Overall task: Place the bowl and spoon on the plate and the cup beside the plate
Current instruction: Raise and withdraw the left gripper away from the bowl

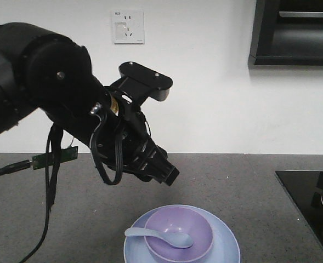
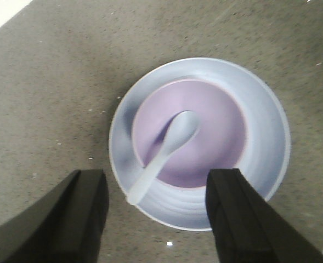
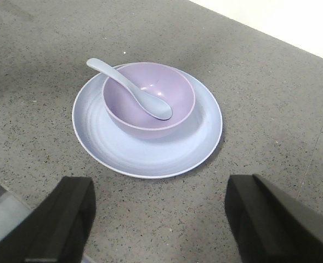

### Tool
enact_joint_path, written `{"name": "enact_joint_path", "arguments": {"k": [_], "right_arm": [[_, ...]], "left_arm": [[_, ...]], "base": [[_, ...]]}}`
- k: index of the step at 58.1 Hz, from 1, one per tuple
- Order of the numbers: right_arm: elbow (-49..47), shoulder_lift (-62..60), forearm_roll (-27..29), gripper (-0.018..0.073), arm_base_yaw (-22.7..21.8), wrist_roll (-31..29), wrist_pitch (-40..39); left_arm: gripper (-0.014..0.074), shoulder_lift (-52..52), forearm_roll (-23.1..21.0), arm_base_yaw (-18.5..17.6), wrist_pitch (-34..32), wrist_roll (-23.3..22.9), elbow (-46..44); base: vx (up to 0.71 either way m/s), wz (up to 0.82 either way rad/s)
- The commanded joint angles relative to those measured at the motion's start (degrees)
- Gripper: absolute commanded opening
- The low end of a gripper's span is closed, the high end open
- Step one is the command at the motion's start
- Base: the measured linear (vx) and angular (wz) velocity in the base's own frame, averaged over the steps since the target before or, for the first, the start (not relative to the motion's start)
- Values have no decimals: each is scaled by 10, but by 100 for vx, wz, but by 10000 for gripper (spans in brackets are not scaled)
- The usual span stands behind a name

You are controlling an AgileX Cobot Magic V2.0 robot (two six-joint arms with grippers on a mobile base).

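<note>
The lavender bowl [image 1: 179,233] [image 2: 190,132] [image 3: 148,98] sits on the pale blue plate [image 1: 225,246] [image 2: 262,126] [image 3: 150,150]. A pale blue spoon [image 1: 160,236] [image 2: 164,153] [image 3: 131,89] lies in the bowl, its handle resting over the rim. My left gripper [image 2: 158,183] [image 1: 166,172] hangs open above the plate's near edge, holding nothing. Short of the plate, my right gripper [image 3: 158,189] stands open over bare counter. The cup is out of view.
The grey speckled counter [image 1: 249,181] runs to a white wall with a socket [image 1: 128,26]. A black cooktop [image 1: 309,203] lies at the right. A dark cabinet [image 1: 295,33] hangs at the upper right. Cables [image 1: 51,181] trail from the left arm.
</note>
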Motion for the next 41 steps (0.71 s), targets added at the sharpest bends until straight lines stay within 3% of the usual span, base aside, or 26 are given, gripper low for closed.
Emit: {"name": "enact_joint_path", "arguments": {"k": [1, 16, 41], "right_arm": [[-16, -3, -4, 561, 1, -4, -47], [-16, -3, -4, 561, 1, -4, -46], [-16, -3, -4, 561, 1, -4, -45]], "left_arm": [[489, -34, -31, -4, -18, 4, -18], [489, -49, -64, -4, -19, 34, 16], [489, -258, -62, -4, -121, 12, 294]], "base": [[0, 0], [0, 0], [0, 0]]}}
